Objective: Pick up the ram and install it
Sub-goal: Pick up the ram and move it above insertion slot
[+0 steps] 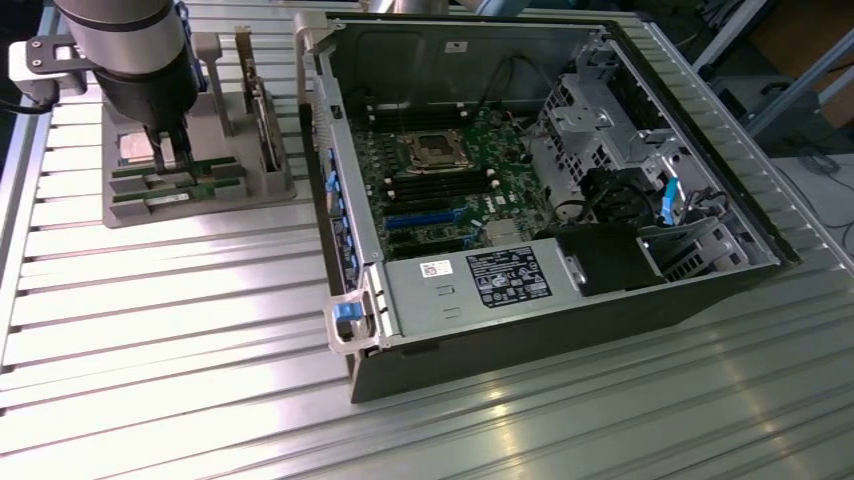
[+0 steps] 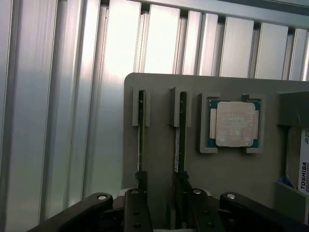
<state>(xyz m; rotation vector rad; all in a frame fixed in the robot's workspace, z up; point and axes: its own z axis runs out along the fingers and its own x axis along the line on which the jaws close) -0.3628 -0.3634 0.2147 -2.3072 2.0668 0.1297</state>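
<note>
Over the grey fixture near the table's far corner, on the exterior view's left, I've got the end effector low with its fingers parted and nothing gripped. The ram stands on edge in its slot directly under the tips, long axis along the table ribs. Its twin sits just beside it. I can't tell which stick the fingers line up on.

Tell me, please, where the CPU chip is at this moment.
The CPU chip lies flat in the gray holder, next to the two ram sticks; the holder is at the exterior view's left, beside the open computer case.
</note>
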